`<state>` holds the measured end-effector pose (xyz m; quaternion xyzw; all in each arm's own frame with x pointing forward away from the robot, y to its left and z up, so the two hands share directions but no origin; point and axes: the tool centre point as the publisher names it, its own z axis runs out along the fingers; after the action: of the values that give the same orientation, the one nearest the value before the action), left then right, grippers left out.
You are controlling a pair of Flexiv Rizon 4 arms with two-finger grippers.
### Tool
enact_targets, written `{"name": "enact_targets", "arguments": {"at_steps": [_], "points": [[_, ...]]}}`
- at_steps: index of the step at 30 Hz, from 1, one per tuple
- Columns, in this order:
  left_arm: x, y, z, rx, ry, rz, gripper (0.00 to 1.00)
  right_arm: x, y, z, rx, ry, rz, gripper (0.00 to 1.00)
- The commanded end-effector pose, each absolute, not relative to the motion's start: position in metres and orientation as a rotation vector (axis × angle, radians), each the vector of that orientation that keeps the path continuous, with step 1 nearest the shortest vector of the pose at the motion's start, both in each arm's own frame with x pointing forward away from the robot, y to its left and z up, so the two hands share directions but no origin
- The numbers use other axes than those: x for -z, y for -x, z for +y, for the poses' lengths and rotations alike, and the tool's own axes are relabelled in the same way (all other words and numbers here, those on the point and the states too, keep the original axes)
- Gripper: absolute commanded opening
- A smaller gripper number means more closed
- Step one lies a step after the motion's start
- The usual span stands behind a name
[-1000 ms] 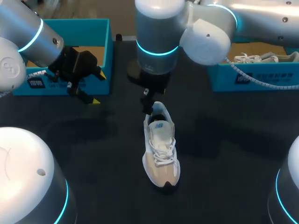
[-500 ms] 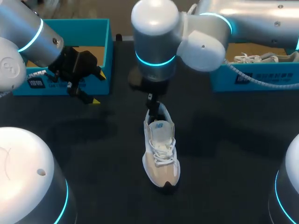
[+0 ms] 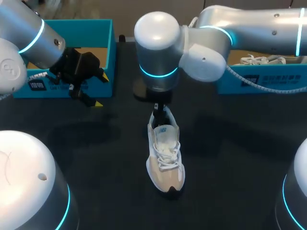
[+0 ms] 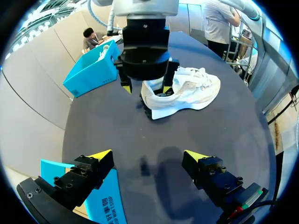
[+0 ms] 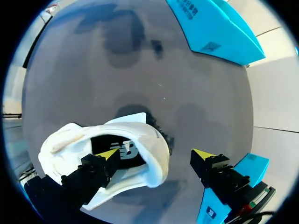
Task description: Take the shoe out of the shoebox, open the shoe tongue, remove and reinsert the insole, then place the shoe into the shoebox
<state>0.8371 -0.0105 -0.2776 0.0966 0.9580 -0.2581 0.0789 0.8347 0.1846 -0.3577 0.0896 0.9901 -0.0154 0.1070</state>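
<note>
Right gripper (image 5: 155, 154), fingers spread, straddles the heel collar of the white sneaker (image 5: 140, 133), one yellow tip apparently inside the opening and the other outside. The sneaker stands upright mid-table, between the left shoebox (image 3: 76, 25) and the right shoebox (image 3: 268, 79). Left gripper (image 4: 148, 155) hovers open and empty beside the left shoebox.

A dark, matte tabletop (image 3: 230, 158) fills the scene, nearly black when seen from above and plain all over. The light on it is soft and even, casting only blurred shadows: one dim patch toward 9 o'clock of the table's middle, another toward 3 o'clock. Its far edge runs straight across at 12 o'clock. Close up from the wrist cameras, the same surface looks charcoal grey with a faint sheen.
</note>
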Motion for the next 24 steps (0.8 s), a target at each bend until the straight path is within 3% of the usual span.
{"name": "enact_targets", "arguments": {"at_steps": [1,8,12,15,24], "points": [[0.2777,-0.8363,-0.0104,0.769,-0.289,2.867,1.00,0.3690,-0.8417,0.1856,0.044,-0.256,2.929,0.50],[0.2777,-0.8363,-0.0104,0.769,-0.289,2.867,1.00,0.3719,-0.8426,0.1829,0.034,-0.252,2.939,0.24],[0.2777,-0.8363,-0.0104,0.769,-0.289,2.867,1.00,0.3748,-0.8416,0.1812,0.033,-0.252,2.945,0.18],[0.2777,-0.8363,-0.0104,0.769,-0.289,2.867,1.00,0.3761,-0.8408,0.1804,0.038,-0.250,2.950,0.00],[0.2777,-0.8363,-0.0104,0.769,-0.289,2.867,1.00,0.3700,-0.8384,0.1817,0.048,-0.264,2.945,0.00]]}}
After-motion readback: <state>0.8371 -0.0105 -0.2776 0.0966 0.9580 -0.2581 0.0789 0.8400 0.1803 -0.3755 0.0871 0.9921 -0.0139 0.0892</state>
